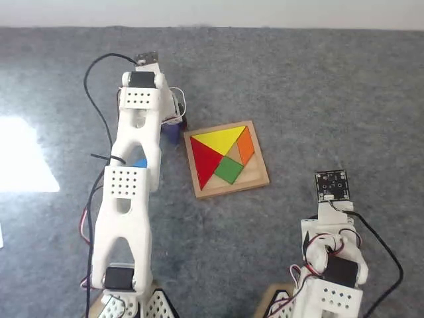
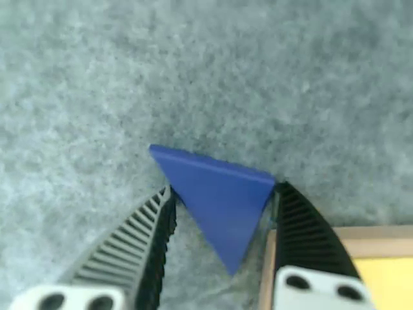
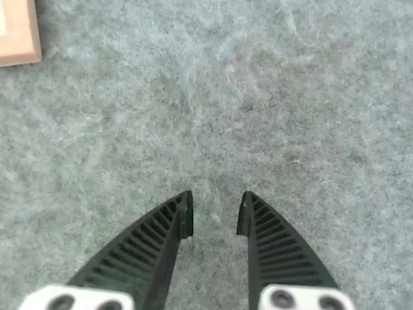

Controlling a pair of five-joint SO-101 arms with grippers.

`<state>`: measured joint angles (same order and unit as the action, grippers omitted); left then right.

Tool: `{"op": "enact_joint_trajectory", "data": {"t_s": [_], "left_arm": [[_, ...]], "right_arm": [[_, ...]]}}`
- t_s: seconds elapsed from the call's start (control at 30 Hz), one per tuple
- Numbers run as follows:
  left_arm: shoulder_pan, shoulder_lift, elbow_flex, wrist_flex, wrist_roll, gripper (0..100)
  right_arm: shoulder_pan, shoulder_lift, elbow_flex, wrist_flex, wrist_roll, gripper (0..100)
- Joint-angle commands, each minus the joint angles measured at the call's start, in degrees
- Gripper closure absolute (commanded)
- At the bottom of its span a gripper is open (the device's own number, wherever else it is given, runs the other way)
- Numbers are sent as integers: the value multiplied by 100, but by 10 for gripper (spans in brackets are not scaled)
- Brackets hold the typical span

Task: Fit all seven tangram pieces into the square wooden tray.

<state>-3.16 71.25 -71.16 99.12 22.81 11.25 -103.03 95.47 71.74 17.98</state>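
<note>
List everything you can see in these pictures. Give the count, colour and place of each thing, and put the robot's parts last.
wooden tray: one, light wood, mid-table between the arms
yellow triangle: one, yellow, far part of the tray
red triangle: one, red, the tray's left side
orange piece: one, orange, the tray's right side
green square: one, green, near the tray's middle
blue triangle: one, dark blue, on the table beside the tray's corner
light blue piece: one, light blue, partly hidden under the left arm
table: one, grey felt
left gripper: one, black fingers, either side of the blue triangle
right gripper: one, black fingers, open above the felt
</note>
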Motion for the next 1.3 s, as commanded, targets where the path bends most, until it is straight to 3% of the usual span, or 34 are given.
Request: {"op": "enact_joint_trajectory", "data": {"t_s": [0.0,0.2,0.33,0.63,0.83,0.97,1.1,1.27], "left_arm": [[88,-53,-224,123,536,750],[53,-53,-233,-185,1776,748],[105,0,-207,-404,2189,749],[62,149,-215,-440,2215,754],[88,211,-224,-343,2198,899],[88,167,-224,-308,1503,991],[88,167,-532,105,1090,987],[-18,-9,-971,158,-888,982]], "right_arm": [[-57,-48,97,-22,70,861],[-57,-48,97,-22,70,861],[-57,-48,97,-13,70,862],[-57,-48,97,-13,70,864],[-57,-48,97,-13,70,863],[-57,-48,97,-13,70,862],[-57,-48,97,-13,70,862],[-57,-48,97,-13,70,862]]}}
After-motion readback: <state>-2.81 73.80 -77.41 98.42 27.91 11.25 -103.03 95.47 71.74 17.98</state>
